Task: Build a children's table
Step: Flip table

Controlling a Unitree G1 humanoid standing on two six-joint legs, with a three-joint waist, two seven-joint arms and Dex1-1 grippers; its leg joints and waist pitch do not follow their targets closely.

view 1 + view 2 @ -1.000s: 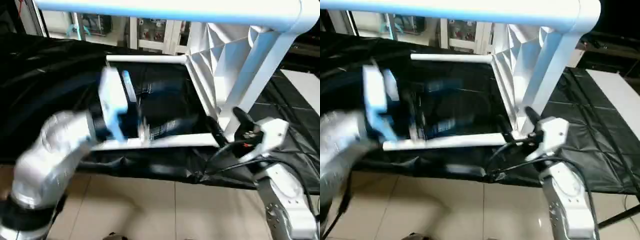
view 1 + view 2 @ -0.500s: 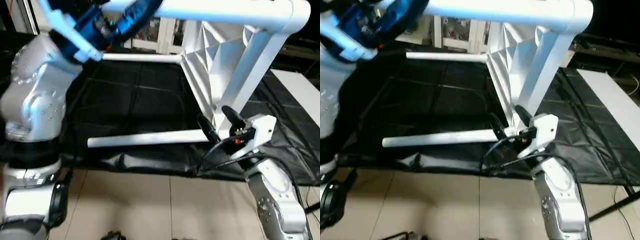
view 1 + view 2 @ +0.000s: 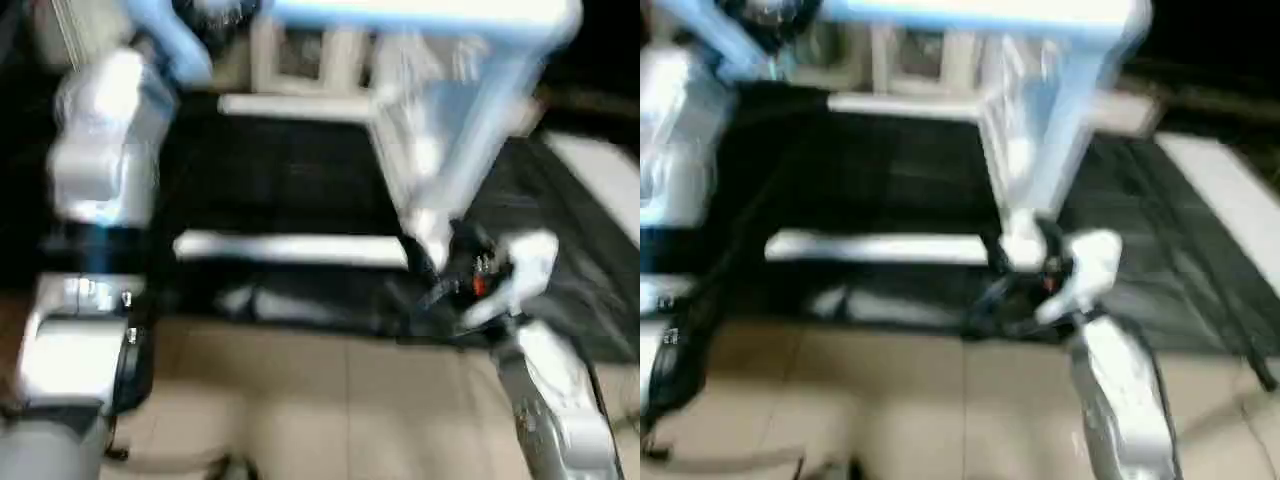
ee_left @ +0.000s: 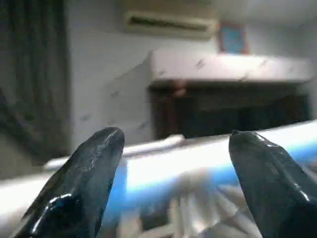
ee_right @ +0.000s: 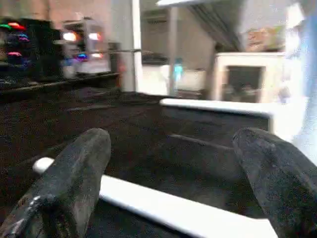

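Since the tabletop (image 3: 420, 150) is standing on edge on the black sheet (image 3: 290, 170) with legs (image 3: 290, 248) sticking out sideways, I'd call it light, stiff, slick plastic that tips easily. My left gripper (image 4: 173, 163) is spread in front of the top leg (image 4: 198, 158), not clamped. My right gripper (image 5: 173, 173), beside the tabletop's low corner, gapes empty. I'd grab legs near the sockets.

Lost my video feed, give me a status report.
Left gripper open, raised at the top leg. Right gripper open by the near leg. Tabletop on edge. Nothing blocking.
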